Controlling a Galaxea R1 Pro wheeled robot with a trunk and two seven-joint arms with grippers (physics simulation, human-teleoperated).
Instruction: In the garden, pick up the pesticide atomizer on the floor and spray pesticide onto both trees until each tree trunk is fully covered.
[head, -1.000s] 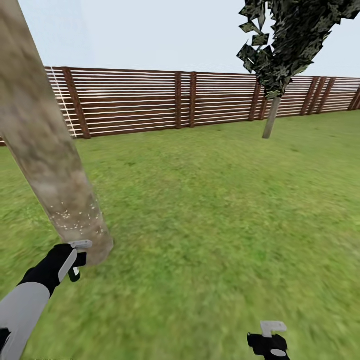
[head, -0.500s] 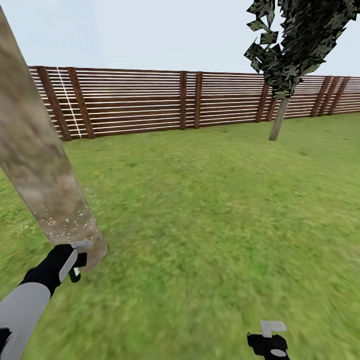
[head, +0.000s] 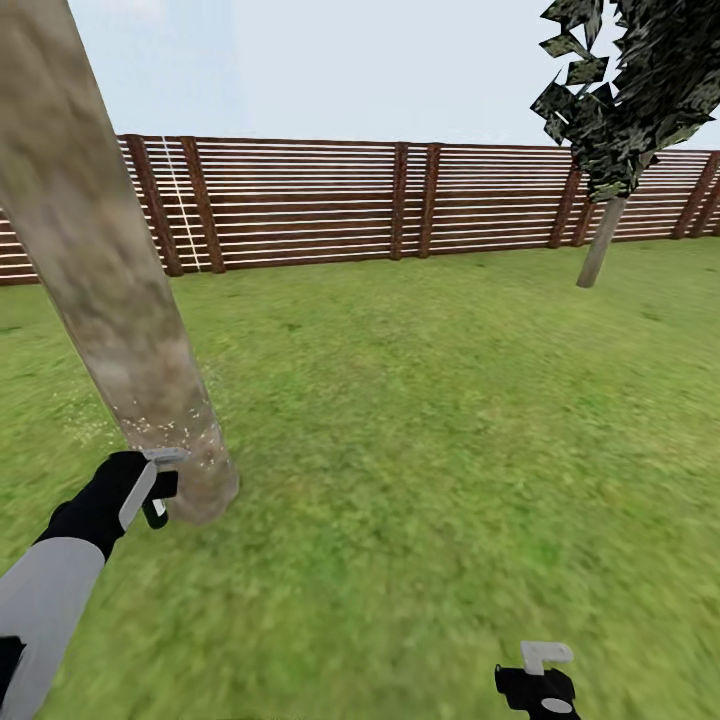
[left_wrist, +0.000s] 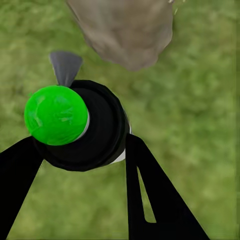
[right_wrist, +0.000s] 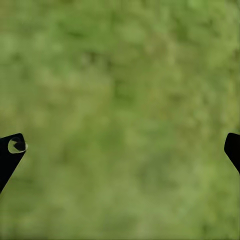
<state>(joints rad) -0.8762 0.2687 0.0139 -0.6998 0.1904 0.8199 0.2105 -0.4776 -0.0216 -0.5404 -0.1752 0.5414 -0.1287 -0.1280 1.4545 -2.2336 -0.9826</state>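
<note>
The near tree trunk (head: 110, 290), thick and blotchy grey-brown, leans across the left of the head view, with white specks (head: 165, 430) low on its bark. My left gripper (head: 150, 490) is right beside the trunk's foot, shut on the pesticide atomizer (head: 155, 515). In the left wrist view the atomizer (left_wrist: 95, 125) is a dark round bottle with a bright green top, held between the black fingers (left_wrist: 150, 185), with the trunk's base (left_wrist: 125, 30) just beyond it. The second tree (head: 600, 250) stands far off by the fence. My right gripper (head: 538, 660) hangs open over grass.
A brown slatted fence (head: 350, 200) closes the lawn (head: 420, 400) at the back. Open grass lies between the two trees. In the right wrist view the right gripper (right_wrist: 122, 147) has its fingertips wide apart over bare grass.
The whole view has swung, so the fence and far tree sit further right. My left gripper with the atomizer stands a little higher in the picture, still beside the trunk's foot.
</note>
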